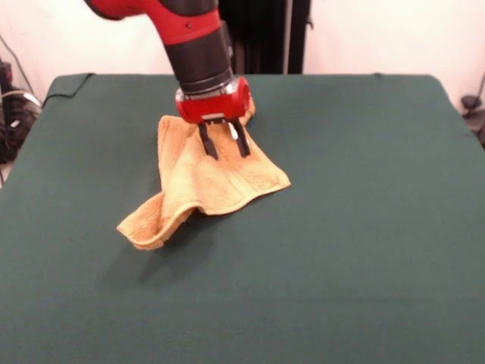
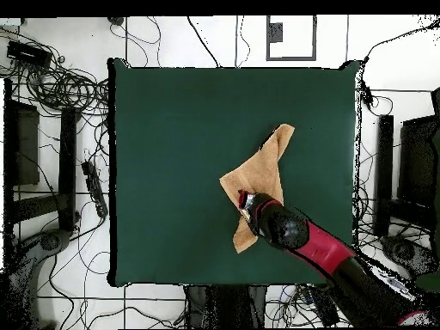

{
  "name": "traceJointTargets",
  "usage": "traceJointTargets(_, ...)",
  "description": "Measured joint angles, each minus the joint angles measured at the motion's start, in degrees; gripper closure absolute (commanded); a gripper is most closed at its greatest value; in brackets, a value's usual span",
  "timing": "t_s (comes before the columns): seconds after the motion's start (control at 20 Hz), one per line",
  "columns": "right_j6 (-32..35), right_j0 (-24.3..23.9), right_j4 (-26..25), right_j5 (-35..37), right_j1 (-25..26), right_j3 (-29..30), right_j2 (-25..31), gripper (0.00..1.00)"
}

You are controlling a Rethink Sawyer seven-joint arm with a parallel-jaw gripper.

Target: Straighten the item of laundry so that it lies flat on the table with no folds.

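Here, 1 towel (image 1: 216,178) rumpled on table (image 1: 364,227), 1 end effector (image 1: 224,142) open.

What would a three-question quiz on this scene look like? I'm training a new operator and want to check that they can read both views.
1. True or false: the towel lies flat on the table with no folds.
2. Where is the tool? A) drawn back off the table B) over the towel, fingers pointing down and apart C) on bare cloth far from the towel
3. Fill in: in the front view, the towel's near-left corner is ____ rather than spread out.

Key:
1. False: it is creased and bunched.
2. B
3. Curled over (folded); in the overhead view the towel shows as a long narrow shape, partly under the arm.
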Motion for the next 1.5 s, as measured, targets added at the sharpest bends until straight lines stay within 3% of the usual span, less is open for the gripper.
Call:
traceJointTargets(0.75, 0.0, -3.8, -5.1, -1.3, 2.0, 0.0, 3.4, 0.0)
traceJointTargets(1.5, 0.0, -6.6, -5.1, -1.2, 3.7, 0.0, 6.2, 0.0)
